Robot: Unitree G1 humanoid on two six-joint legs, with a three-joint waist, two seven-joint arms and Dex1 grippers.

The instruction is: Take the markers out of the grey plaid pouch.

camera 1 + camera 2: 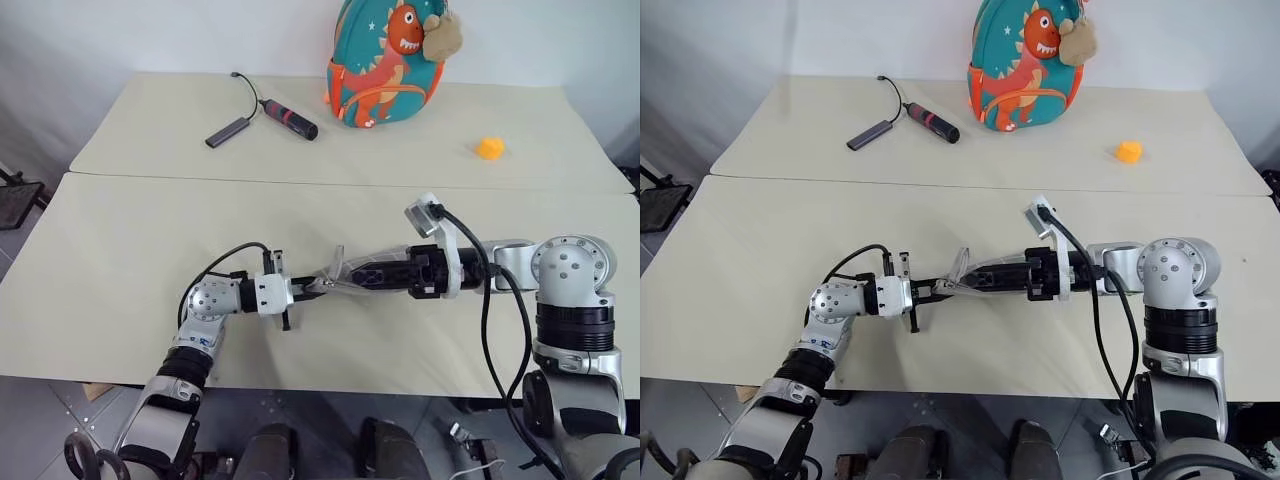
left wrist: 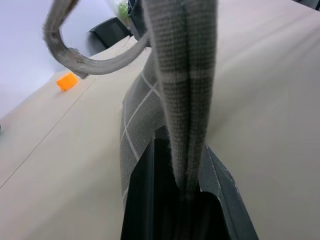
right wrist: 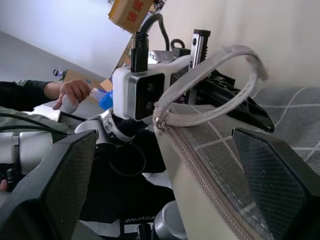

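Low in the centre of the left eye view, both arms meet above the near table (image 1: 100, 290). From the left, the left hand (image 1: 312, 287) is pressed together on one end of the grey plaid pouch (image 1: 352, 274), which hangs between the two hands; from the right, the right hand (image 1: 385, 272) lies along its other end. No markers are in sight — none lie on the table, so the judgement is that the task has barely begun. At the top of the frame sit a teal backpack (image 1: 385, 65), a cabled stick (image 1: 290, 118) and a small orange object (image 1: 489, 148).

Left wrist view: the fingers (image 2: 142, 195) pinch the pouch's seam edge, its cord loop (image 2: 75, 57) at upper left.

Right wrist view: the fingers (image 3: 60, 185) stand spread wide on either side of the zipped edge (image 3: 200, 165) — the zip seems largely closed, so opening and emptying remain. A person's hand (image 3: 75, 92) shows at left.
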